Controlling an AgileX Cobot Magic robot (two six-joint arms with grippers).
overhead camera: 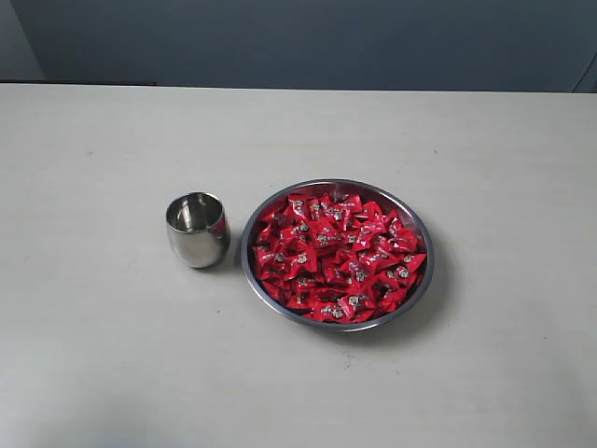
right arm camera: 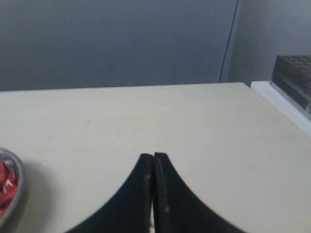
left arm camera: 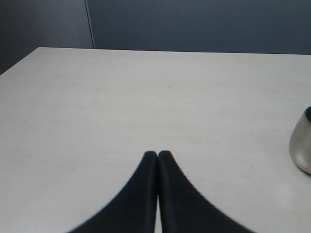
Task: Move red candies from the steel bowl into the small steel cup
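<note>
Both tools are pressed shut with nothing in them. On our left tool [left arm camera: 158, 154] the two black tips touch each other, and on our right tool [right arm camera: 153, 156] they touch too. Each one hangs over bare desk [overhead camera: 112, 355], away from the things. We cannot see either tool in the outside view, so we think both are held back out of the way.

The red candies [overhead camera: 336, 257] lie in a heap in the steel bowl [overhead camera: 340, 327]. They fill it almost to the rim, so there are lots to pick from. The bowl sits flat near the middle of the desk. The small steel cup [overhead camera: 197, 229] stands upright just beside the bowl, on its left in the outside view. There is a thin gap between them. We see no candy in the cup, though we can see only part of its inside.

We think the cup is put so near the bowl so that each candy has only a short way to go. Its mouth points up, ready for a candy to drop in. The cup is nearer our left tool, which sees its side. The bowl is nearer our right tool, which sees a bit of rim and a few candies. The job looks not yet begun. A tool must open its tips before it can pinch a candy. The wrappers are shiny and may slip, and a bump could tip the round cup.
</note>
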